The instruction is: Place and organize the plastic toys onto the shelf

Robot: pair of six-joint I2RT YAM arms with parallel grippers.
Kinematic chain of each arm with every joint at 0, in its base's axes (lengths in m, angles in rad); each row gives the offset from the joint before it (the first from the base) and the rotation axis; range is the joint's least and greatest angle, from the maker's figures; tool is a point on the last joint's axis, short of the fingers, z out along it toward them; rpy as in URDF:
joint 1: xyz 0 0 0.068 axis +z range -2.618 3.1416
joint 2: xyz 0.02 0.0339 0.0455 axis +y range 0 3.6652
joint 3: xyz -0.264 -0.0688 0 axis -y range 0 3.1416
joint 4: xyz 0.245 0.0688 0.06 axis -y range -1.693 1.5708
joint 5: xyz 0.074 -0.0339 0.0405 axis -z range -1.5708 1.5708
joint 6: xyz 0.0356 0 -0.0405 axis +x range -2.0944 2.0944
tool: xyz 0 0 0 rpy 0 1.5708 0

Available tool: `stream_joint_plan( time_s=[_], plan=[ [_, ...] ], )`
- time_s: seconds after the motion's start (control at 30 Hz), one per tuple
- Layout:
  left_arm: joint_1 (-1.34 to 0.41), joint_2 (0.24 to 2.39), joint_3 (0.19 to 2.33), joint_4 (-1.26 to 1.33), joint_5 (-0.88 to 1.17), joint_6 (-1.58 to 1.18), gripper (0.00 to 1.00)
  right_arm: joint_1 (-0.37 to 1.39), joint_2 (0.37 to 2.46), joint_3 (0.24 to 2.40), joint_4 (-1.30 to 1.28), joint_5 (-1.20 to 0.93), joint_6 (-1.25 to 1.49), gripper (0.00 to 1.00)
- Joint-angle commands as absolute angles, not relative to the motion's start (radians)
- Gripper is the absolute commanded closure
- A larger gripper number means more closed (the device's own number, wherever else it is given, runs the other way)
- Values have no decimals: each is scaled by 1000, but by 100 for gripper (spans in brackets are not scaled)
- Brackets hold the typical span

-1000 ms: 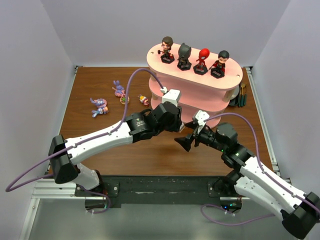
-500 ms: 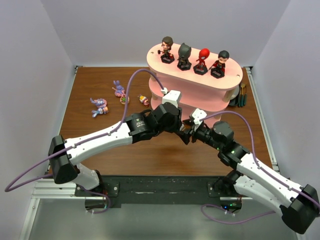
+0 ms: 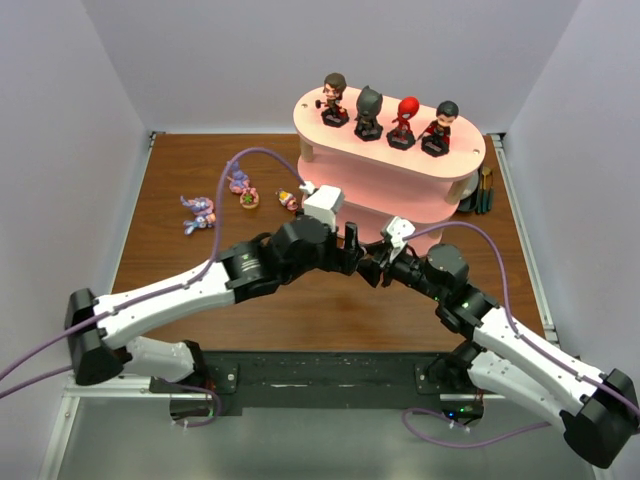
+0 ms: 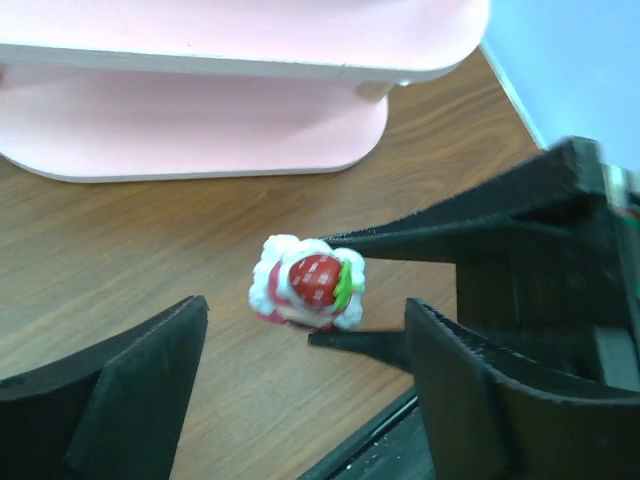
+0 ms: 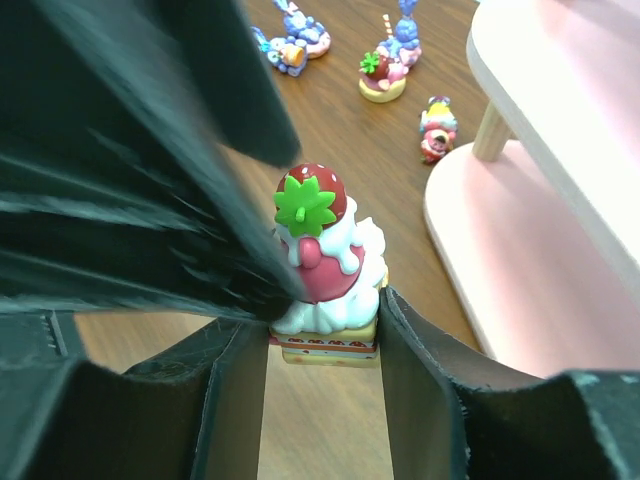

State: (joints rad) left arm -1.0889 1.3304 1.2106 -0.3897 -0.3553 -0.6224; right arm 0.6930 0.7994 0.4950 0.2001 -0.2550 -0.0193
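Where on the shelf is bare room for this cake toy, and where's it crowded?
The lowest pink board lies bare beside its post; the cake toy should fit there. The top board is crowded: four figures stand in a row, only its ends free.

One overview, two close wrist views.
Top camera looks down from behind the arms toward the shelf; both wrist cameras, facing each other, closely share the strawberry cake toy.

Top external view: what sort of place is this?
Probably a lab robot cell: plain pale walls box in a wooden table, a left arm and right arm are bolted at its edge, and a pink shelf holds toy figurines.
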Motion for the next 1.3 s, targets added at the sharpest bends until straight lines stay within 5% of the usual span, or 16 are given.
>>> stream_joint_plan(
  time_s=[0.0, 0.23, 0.6, 0.97, 1.27],
  plan=[
    [-1092, 1163, 1077, -97, -342, -523, 11, 695, 770, 480, 285, -258, 113, 100],
    [-1092, 1029, 858, 146, -342, -436, 10, 695, 752, 471, 327, -252, 219, 100],
    [-1095, 1126, 839, 224, -356, -486, 20, 695, 758, 468, 327, -255, 247, 100],
    [-1104, 1195, 844, 206, -359, -557, 44, 695, 756, 449, 348, -244, 255, 100],
    [-1117, 1219, 848, 190, -359, -581, 54, 695, 767, 443, 357, -248, 242, 100]
  ],
)
